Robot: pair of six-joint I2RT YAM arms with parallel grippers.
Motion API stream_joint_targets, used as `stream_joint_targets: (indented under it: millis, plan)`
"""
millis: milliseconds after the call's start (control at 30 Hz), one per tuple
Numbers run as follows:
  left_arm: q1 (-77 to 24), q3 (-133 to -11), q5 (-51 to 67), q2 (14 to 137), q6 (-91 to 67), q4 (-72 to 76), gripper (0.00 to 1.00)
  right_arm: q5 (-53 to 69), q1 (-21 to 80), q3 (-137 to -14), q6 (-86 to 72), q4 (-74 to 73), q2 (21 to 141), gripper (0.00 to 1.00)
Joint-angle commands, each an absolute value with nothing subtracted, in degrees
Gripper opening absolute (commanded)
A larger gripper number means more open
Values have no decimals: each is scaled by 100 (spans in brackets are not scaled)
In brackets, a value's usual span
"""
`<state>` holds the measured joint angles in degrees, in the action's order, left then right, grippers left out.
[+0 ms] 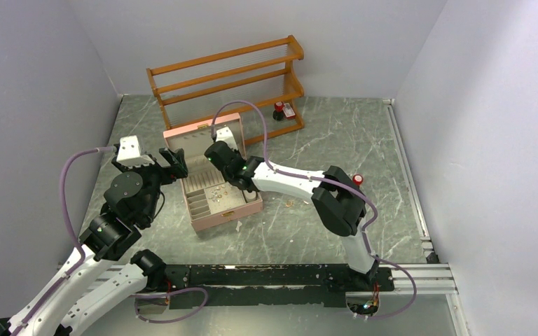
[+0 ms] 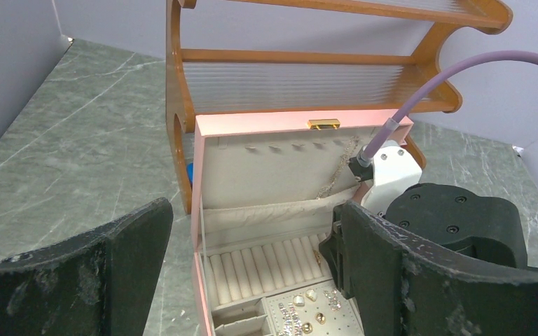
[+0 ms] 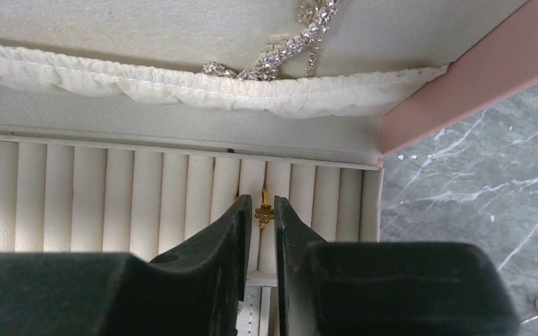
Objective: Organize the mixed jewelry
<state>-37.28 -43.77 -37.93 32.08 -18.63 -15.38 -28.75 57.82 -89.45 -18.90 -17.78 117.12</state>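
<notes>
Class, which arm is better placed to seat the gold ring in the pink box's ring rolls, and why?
Right. The right gripper flanks the gold clover ring at the ring rolls; the left gripper hangs wide open outside the pink box.

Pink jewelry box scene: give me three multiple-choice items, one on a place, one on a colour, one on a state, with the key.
1. Where is the gold clover piece?
A in a glass jar
B between the fingertips of the right gripper, at the ring rolls
C on a white plate

2. What colour is the jewelry box on the outside?
A blue
B black
C pink

3. How does the left gripper stand?
A shut tight
B wide open, nothing between its fingers
C out of every view

Key:
1 B: the right wrist view shows it between the fingertips, over the cream rolls.
2 C: the top view shows pink walls.
3 B: the left wrist view shows the fingers far apart with nothing between them.
</notes>
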Motion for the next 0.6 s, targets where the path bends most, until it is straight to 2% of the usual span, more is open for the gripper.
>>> stream_joint_targets:
  millis: [0, 267, 567]
  plan:
    - [-3735, -4333, -3825, 3215, -1846, -1563, 93, -2920, 5774, -8925, -1889, -1663, 11630, 19]
    - [-3735, -4329, -3824, 3208, -1855, -1573, 93, -2906, 5746, -8744, -1945, -1748, 11649, 14]
    - [-3733, -4324, -3814, 3211, -1872, -1578, 93, -2887, 5747, -8618, -2080, -1807, 11516, 14]
